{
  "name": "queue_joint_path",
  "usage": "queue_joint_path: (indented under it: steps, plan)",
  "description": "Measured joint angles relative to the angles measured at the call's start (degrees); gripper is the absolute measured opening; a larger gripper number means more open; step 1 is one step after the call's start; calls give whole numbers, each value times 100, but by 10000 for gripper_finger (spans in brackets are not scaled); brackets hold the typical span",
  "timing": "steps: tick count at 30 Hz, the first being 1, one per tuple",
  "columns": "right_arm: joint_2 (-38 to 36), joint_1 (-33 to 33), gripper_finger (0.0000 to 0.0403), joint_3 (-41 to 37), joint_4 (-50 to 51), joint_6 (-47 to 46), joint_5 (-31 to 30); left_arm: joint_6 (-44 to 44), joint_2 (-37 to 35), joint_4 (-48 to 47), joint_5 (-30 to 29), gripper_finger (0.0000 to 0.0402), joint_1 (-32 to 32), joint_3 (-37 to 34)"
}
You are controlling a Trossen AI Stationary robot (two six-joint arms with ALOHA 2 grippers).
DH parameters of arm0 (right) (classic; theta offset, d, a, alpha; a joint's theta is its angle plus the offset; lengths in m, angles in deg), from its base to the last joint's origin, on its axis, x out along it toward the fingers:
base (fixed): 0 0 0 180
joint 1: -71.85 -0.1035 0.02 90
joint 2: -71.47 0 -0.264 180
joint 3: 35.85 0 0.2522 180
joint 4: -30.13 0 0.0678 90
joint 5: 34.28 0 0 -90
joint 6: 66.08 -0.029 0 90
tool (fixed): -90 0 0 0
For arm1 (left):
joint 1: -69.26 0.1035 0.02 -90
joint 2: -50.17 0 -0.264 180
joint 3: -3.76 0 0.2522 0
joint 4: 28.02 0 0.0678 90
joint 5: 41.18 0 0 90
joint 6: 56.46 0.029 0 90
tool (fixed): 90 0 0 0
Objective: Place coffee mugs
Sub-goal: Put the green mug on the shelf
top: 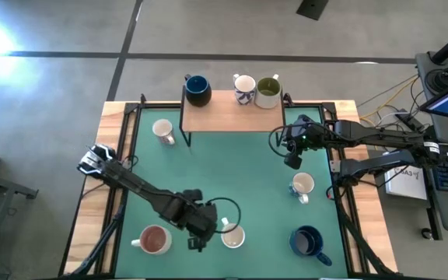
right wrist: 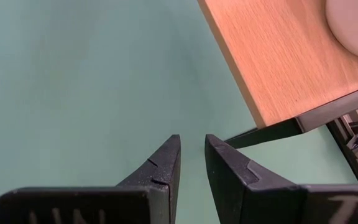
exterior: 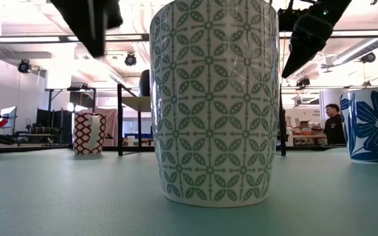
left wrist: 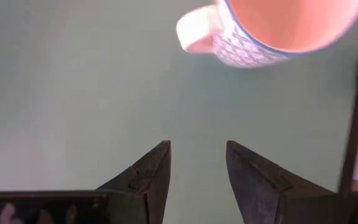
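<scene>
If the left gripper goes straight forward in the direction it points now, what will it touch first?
Probably the pink-inside mug. In the left wrist view it lies ahead of the left gripper, a little off to one side, with only bare green mat between. Depth is unclear, so the gripper may touch the mat first.

Green table [top: 232, 167] with scattered mugs [top: 302, 185]

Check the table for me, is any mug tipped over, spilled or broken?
Nothing stands out. Three mugs stand upright on the wooden shelf, and five more stand upright on the green mat. No spill or breakage shows. The left gripper and right gripper both hang empty.
</scene>
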Motion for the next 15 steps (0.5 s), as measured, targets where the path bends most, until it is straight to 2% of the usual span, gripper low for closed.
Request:
queue_joint_path:
  steps: [10, 15]
  plan:
    - [0, -2, 63, 0, 0, 0, -2, 473, 442, 148, -305, 137, 93, 666]
    - [0, 0, 63, 0, 0, 0, 0, 761, 928, 149, -359, 137, 221, 1069]
